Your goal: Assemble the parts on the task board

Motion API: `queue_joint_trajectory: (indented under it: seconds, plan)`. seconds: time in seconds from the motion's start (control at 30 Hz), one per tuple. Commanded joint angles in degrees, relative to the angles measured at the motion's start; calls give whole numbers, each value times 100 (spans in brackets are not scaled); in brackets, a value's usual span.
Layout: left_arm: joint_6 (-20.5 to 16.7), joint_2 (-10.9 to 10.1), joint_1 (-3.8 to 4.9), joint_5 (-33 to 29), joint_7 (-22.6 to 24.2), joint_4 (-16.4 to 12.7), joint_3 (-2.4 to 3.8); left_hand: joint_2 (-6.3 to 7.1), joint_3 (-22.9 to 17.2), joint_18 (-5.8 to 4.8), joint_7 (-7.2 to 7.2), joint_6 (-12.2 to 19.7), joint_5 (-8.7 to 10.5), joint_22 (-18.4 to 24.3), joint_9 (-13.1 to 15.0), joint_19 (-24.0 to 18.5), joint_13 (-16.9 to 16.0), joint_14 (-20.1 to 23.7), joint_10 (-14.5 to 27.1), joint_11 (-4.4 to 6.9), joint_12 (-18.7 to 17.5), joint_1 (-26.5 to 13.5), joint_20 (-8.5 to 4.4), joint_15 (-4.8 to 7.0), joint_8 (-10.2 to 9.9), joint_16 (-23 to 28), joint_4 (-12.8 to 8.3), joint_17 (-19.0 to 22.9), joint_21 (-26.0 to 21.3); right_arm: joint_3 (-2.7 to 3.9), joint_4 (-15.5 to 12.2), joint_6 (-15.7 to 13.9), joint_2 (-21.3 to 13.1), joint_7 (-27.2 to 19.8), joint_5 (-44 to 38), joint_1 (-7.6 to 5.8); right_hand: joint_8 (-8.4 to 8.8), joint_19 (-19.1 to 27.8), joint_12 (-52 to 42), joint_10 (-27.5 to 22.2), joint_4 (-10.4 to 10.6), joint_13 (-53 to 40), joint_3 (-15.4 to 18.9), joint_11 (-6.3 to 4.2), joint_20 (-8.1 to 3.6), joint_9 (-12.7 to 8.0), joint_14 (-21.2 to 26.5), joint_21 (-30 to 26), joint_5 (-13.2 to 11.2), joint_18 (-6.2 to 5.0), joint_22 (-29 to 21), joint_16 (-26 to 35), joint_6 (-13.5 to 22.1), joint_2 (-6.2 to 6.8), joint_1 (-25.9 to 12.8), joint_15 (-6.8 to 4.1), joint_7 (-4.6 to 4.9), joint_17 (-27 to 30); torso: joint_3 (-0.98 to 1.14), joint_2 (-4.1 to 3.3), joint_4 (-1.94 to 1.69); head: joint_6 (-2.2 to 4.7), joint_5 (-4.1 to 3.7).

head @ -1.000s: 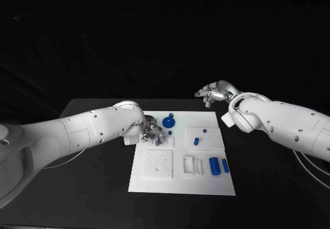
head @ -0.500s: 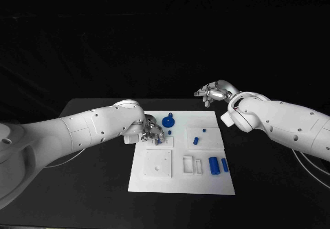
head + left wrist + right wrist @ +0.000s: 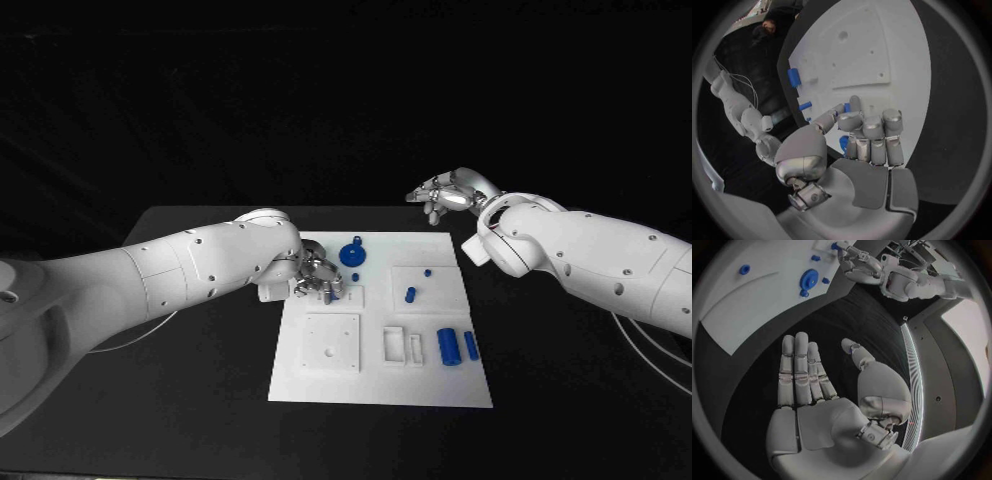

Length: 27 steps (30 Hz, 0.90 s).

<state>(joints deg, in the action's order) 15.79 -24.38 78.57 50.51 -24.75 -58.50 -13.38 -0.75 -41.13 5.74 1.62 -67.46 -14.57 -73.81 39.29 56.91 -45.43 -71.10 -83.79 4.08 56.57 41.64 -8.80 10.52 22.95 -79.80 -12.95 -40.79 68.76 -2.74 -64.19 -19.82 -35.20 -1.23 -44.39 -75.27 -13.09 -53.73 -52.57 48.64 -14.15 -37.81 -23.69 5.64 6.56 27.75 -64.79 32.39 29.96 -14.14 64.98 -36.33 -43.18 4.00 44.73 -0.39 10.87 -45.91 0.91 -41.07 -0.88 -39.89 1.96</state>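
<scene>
Two hands: left hand (image 3: 315, 277) pinches a blue part (image 3: 843, 143) over the task board (image 3: 433, 380); right hand (image 3: 826, 405) spread, holding nothing.

White arms (image 3: 173, 270), silver fingers (image 3: 798, 370)

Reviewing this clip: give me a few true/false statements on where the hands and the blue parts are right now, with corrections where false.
1. The left hand is over the task board, fingers closed around a small blue part. True.
2. The right hand holds a blue part. False: it hangs open beyond the board's far edge, palm bare in the right wrist view.
3. Two blue cylinders lie side by side on the board's right side. True.
4. The round blue part lies on the black table. False: it lies on the board, near its far edge.
</scene>
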Motion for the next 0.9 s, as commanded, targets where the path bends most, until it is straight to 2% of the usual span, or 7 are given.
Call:
queue_joint_trajectory:
  seconds: [0.03,0.1,0.43,0.63,0.9]
  plan:
    - [-179,-12,-15,51,-66,18,-13,-115,21,26,-152,-28,33,13,27,-80,-4,174,584,217,-70,153,-606,155,-85,75,62,37,-56,4,-1,41,3,-5,-34,2,-30,25,-33,-52,22,8,27,6,31,-9,16,-19,20,-86,10,29,-5,-6,-53,44,106,-10,-1,0,-5,-2,-7]
    - [-189,-11,-15,49,-62,11,-13,-100,19,27,-85,243,47,13,-22,-84,-4,165,564,159,-58,137,-609,114,-248,63,79,39,-61,4,-3,46,3,-6,-34,2,-30,26,-34,-53,24,9,27,6,31,-9,17,-20,20,-86,10,30,-4,-6,-55,44,107,-11,-5,0,-6,1,-9]
    - [-275,-12,-15,30,-16,-19,-13,-63,-21,28,47,600,28,6,-97,-92,9,170,556,33,-47,202,-619,0,-493,52,39,55,-58,4,-2,74,0,4,-34,3,-30,29,-39,-57,28,17,29,7,33,-11,19,-22,21,-86,12,36,-2,-6,-60,45,107,-15,-2,1,-1,-4,1]
    - [-296,-21,-15,7,4,-28,-13,-76,-55,26,95,697,-109,2,-119,-89,13,164,545,-14,-32,304,-620,-47,-570,43,-39,62,-53,4,0,120,3,13,-30,3,-32,36,-45,-63,41,29,33,8,36,-14,26,-27,21,-86,15,45,-1,-8,-74,48,109,-20,-2,2,-3,-9,-1]
    - [-296,-36,-15,-69,62,-66,-13,-198,-131,27,91,646,-212,-2,-101,-77,21,147,525,-11,-19,526,-619,-49,-560,26,-177,67,-42,4,4,143,3,15,-24,9,-33,46,-53,-70,56,45,38,10,39,-18,32,-32,18,-86,20,56,3,-8,-91,51,110,-27,0,0,2,-16,1]
